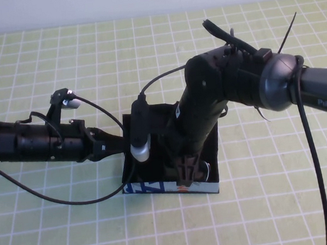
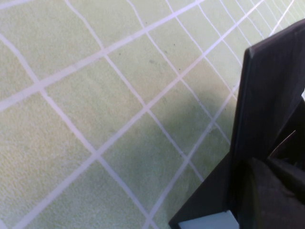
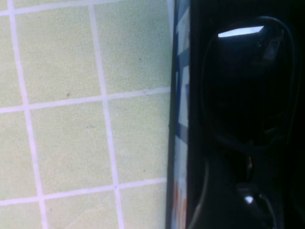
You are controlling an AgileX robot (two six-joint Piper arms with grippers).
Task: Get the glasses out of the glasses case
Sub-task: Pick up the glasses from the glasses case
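The glasses case (image 1: 159,187) lies open mid-table, with black walls and its light-blue printed side toward me. The black glasses (image 3: 248,81) lie inside it, one dark lens glinting; a lens edge also shows in the high view (image 1: 204,171). My right gripper (image 1: 185,168) reaches down into the case, right over the glasses. My left gripper (image 1: 129,143) is at the case's left wall. In the left wrist view a dark finger (image 2: 271,195) lies against the upright black wall (image 2: 271,95), gripping it. The case's blue side (image 3: 181,119) also shows in the right wrist view.
The table is covered by a green mat with a white grid (image 1: 57,229). Black cables loop from both arms, one over the mat at the front left (image 1: 60,199) and one hanging down at the right (image 1: 315,158).
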